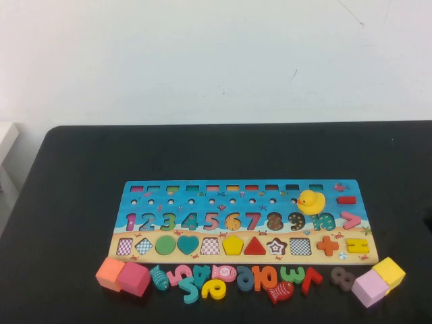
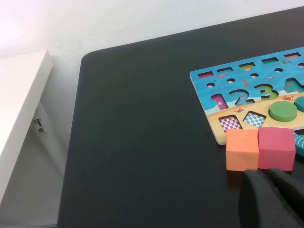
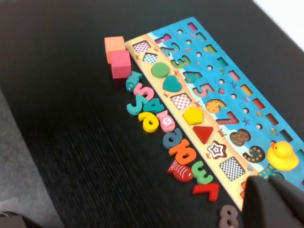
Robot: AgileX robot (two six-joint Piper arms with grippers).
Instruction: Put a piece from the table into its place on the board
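The yellow pentagon piece point(image 1: 233, 244) lies flat in its slot in the sandy bottom row of the board point(image 1: 202, 189), between a checkered slot and the red triangle. It also shows in the right wrist view point(image 3: 193, 115). The board lies in the middle of the black table point(image 1: 81, 175). Neither arm shows in the high view. My left gripper point(image 2: 270, 190) is shut and empty, held up well back from the orange cube point(image 2: 242, 149) and pink cube point(image 2: 276, 148) off the board's left corner. My right gripper point(image 3: 273, 194) is shut and empty, held high up, not over the board.
A yellow rubber duck point(image 1: 311, 201) sits on the board's right part. Loose numbers and fish point(image 1: 223, 280) line the board's front edge. A yellow cube point(image 1: 389, 272) and a lilac cube point(image 1: 369, 288) stand at front right. A white shelf point(image 2: 19, 104) stands left of the table.
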